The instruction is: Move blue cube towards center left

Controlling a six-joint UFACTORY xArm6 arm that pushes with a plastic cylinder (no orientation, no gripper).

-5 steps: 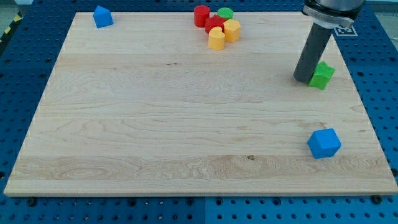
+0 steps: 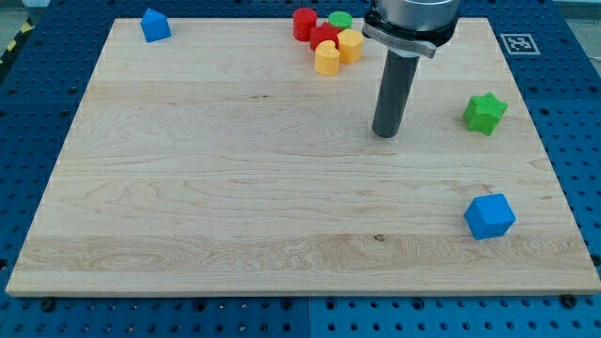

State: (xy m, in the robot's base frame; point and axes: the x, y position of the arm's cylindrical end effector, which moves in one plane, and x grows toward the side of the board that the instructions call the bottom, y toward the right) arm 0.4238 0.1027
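Blue cube [image 2: 489,216], light and rigid, likely slides freely; we push its right face, our jawless tip [image 2: 385,134] well apart.

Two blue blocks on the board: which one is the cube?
The blue cube sits at the view's bottom right, flat-topped and boxy. The other blue block, top left, has a peaked top. My tip touches neither.

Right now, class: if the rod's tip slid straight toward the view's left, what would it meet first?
Nothing, as far as the picture shows: leftward from my tip the board looks free to its edge. The nearest yellow block sits off that line, toward the view's top.
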